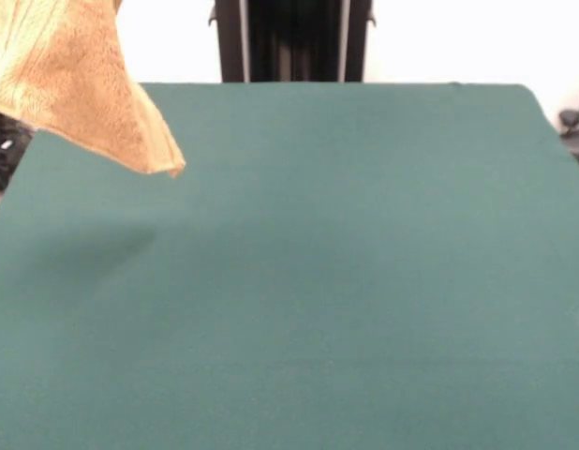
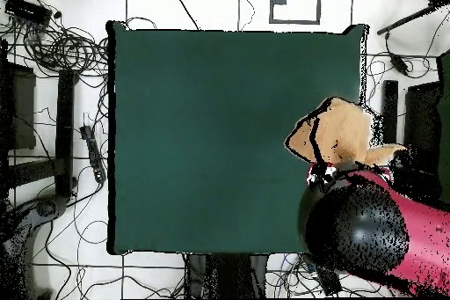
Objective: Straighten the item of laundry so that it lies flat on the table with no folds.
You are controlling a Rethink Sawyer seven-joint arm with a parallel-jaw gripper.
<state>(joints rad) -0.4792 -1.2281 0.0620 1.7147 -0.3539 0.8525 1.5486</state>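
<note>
The orange-yellow towel [image 1: 74, 84] hangs in the air at the front view's upper left, clear of the green table [image 1: 346, 281]. Its lowest corner points down over the table's far left part, and its top runs out of the picture. In the overhead view the towel [image 2: 338, 134] is bunched over the table's [image 2: 220, 138] right edge, right beside my red and black arm [image 2: 369, 226]. The gripper holding it is above the front view's top edge and covered by the arm in the overhead view. The towel's band shows in the front view, but its loop tag does not.
A dark stand [image 1: 294, 42] stands behind the table's far edge. Many cables [image 2: 61, 50] and black stands [image 2: 66, 129] lie on the floor around the table. A faint shadow [image 1: 83, 248] falls on the cloth under the towel.
</note>
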